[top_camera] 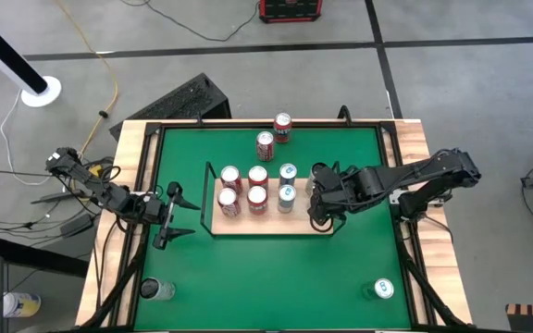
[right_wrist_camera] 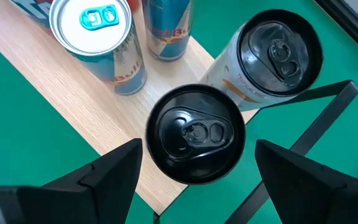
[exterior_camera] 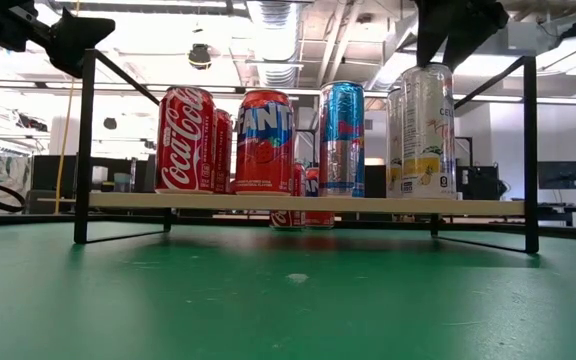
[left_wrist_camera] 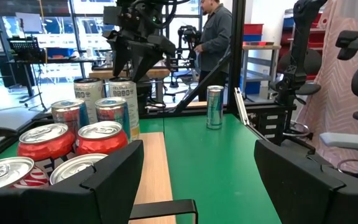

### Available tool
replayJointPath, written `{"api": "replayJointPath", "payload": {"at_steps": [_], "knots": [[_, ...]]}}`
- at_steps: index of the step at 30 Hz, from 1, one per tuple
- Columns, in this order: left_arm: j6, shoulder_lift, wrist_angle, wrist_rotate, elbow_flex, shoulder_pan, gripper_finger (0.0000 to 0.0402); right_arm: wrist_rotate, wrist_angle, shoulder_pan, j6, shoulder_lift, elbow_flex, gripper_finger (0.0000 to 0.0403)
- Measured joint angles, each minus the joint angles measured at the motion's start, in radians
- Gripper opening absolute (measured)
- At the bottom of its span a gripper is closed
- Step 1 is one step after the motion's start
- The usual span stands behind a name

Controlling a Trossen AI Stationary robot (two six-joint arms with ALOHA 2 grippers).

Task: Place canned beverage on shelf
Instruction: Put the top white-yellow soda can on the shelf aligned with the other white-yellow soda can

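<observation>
The shelf [top_camera: 268,228] is a light-wood board with black wire rails, standing mid-table. It carries several upright cans: red ones [top_camera: 229,176], blue ones [top_camera: 287,172], and, at its right end, two white cans with black tops [right_wrist_camera: 197,134] [right_wrist_camera: 278,53]. My right gripper [right_wrist_camera: 197,152] hangs open just above the nearer white can [exterior_camera: 423,130], pointing steeply down, one finger on either side of the can's top and clear of it. My left gripper [top_camera: 176,215] waits open at the shelf's left end, holding nothing.
Two red cans [top_camera: 282,125] [top_camera: 265,143] stand on the green tabletop beyond the shelf. One can [top_camera: 155,289] stands at the near left corner and another [top_camera: 382,290] at the near right. A person [left_wrist_camera: 219,37] is in the room past the table.
</observation>
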Motion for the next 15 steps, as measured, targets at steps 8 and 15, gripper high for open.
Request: {"api": "replayJointPath", "payload": {"at_steps": [8,15], "knots": [[0.000,0.000,0.000,0.000,0.000,0.000,0.0293,0.001,0.009,-0.002,-0.005,0.000,-0.005,0.0336],[0.000,0.000,0.000,0.000,0.000,0.000,0.0293,0.006,0.039,-0.020,-0.008,0.000,-0.054,0.0331]]}}
